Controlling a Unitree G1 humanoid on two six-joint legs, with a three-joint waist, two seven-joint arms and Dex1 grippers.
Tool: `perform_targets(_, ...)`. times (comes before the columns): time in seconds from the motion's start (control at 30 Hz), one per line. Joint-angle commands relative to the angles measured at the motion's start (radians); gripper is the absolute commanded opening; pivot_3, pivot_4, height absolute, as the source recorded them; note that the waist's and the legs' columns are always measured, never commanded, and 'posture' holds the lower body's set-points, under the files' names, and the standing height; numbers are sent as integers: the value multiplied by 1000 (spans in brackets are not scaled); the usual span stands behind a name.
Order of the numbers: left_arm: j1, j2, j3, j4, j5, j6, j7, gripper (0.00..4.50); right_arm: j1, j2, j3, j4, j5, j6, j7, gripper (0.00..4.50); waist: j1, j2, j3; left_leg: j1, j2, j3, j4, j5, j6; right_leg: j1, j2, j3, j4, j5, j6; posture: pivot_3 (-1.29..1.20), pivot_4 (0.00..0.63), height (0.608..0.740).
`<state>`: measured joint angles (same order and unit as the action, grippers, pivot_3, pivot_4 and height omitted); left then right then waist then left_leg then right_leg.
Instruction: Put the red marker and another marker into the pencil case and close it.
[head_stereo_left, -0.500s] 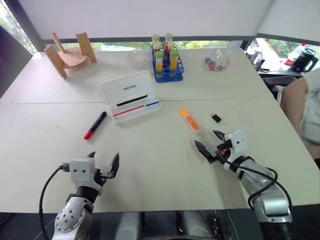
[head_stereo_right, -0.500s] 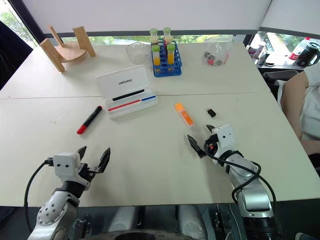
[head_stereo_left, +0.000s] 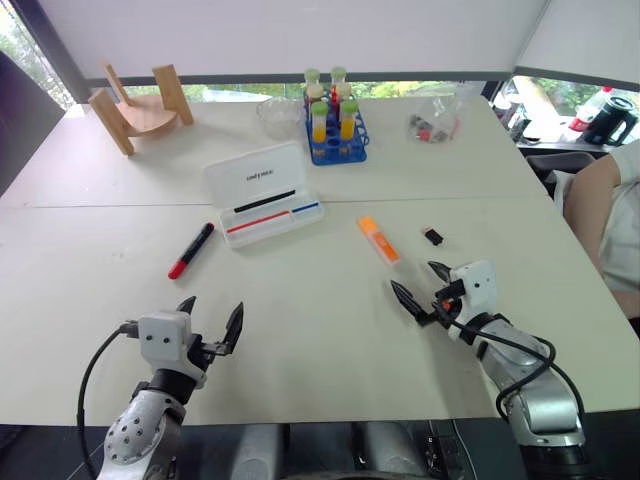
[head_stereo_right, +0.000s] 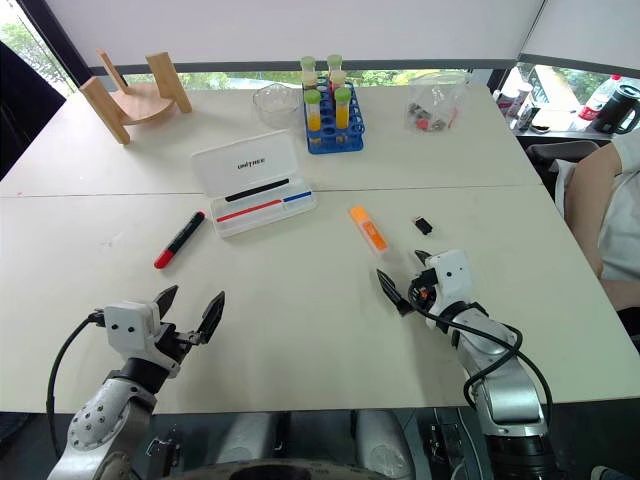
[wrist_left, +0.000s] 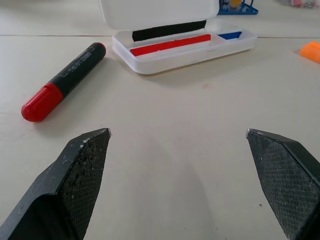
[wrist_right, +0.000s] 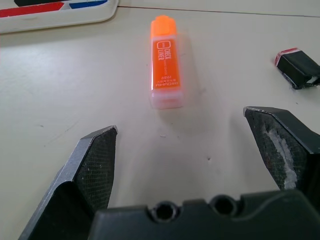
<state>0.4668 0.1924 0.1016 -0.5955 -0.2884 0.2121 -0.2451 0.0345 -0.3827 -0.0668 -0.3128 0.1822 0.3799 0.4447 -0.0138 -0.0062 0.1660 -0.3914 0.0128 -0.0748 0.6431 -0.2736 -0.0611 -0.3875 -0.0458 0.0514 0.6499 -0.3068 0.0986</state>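
Two grippers hover over the white table (head_stereo_left: 300, 320), and I see both with fingers spread wide and nothing between them. My left gripper (head_stereo_left: 211, 326) sits at the near left, above bare tabletop; my right gripper (head_stereo_left: 422, 286) sits at the near right, aimed toward the orange highlighter (head_stereo_left: 379, 240).

Task items, as I read them from the head views:
- Red marker (head_stereo_left: 190, 251): lying flat on the table, red end nearest me and black end pointing away toward the pencil case. It is apart from the case, near its left corner, and well ahead of my left gripper. The left wrist view shows it (wrist_left: 64, 81) untouched, ahead of the left finger.
- Orange highlighter: lying flat, to the right of the case and clear of it, just ahead of my right gripper. The right wrist view shows it (wrist_right: 165, 61) between the lines of the two fingers but beyond their tips, not touched.
- Pencil case (head_stereo_left: 262, 193): open, lid raised toward the far side, with a black strip and thin red and blue stripes showing inside the tray.

Other items: a small black object (head_stereo_left: 432, 236) just right of the highlighter; a blue rack of tubes (head_stereo_left: 334, 125), a clear bowl (head_stereo_left: 277, 115), a clear bag (head_stereo_left: 436, 117) and a wooden stand (head_stereo_left: 138, 106) along the far edge. A person's arm (head_stereo_left: 600, 215) shows at the right edge.
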Motion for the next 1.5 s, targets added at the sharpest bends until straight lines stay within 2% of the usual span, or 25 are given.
perform_targets(0.03,-1,-3,18,-15,-14,-3,4,4500,-30,-23,-25,-26,15,-19,13,4465,0,0,0,0,0,0,0,0,0,0,0,0,0,0,0,0,150,740)
perform_targets(0.33,-31,34,46,5,-56,13,-42,4500,-53,-65,-32,-20,32,-21,72,4465,0,0,0,0,0,0,0,0,0,0,0,0,0,1,1,0,150,740)
perform_targets(0.5,-123,189,125,55,-143,39,-194,4500,-89,-148,-16,-35,98,36,203,4465,0,0,0,0,0,0,0,0,0,0,0,0,1,0,0,0,150,740)
perform_targets(0.63,-353,444,197,220,-286,150,-450,4500,-199,-258,-33,-62,228,175,345,4465,1,2,3,0,0,-1,1,0,0,0,1,-1,3,0,0,0,150,740)
perform_targets(0.7,-497,525,159,349,-289,156,-567,4500,-254,-309,-30,-71,276,223,402,4465,0,3,5,1,0,-1,3,0,0,0,1,-2,4,1,-1,0,150,740)
perform_targets(0.77,-650,565,84,501,-245,126,-679,4500,-302,-355,-20,-67,295,237,453,4465,1,3,6,1,0,0,3,0,0,1,1,-2,4,1,0,0,150,740)
perform_targets(0.87,-805,561,18,678,-198,78,-781,4500,-359,-374,2,-53,296,240,475,4465,-1,2,6,0,0,0,2,0,1,0,1,-2,3,3,3,0,150,740)
perform_targets(1.1,-1096,453,-150,1099,-45,-91,-978,4500,-451,-353,17,-17,277,229,452,4465,-3,2,7,-6,0,-1,1,-1,3,-7,1,-2,4,3,6,0,150,740)
perform_targets(1.3,-1242,377,-205,1389,76,-256,-1021,4500,-447,-352,5,-61,291,249,427,4465,-3,1,8,-8,-1,-1,4,-1,3,-8,1,-2,5,4,6,0,150,740)
perform_targets(1.5,-1332,329,-215,1604,171,-348,-983,4500,-441,-351,-6,-94,297,261,396,4465,-3,1,8,-10,-1,-1,5,-1,3,-10,1,-2,7,4,6,0,150,740)
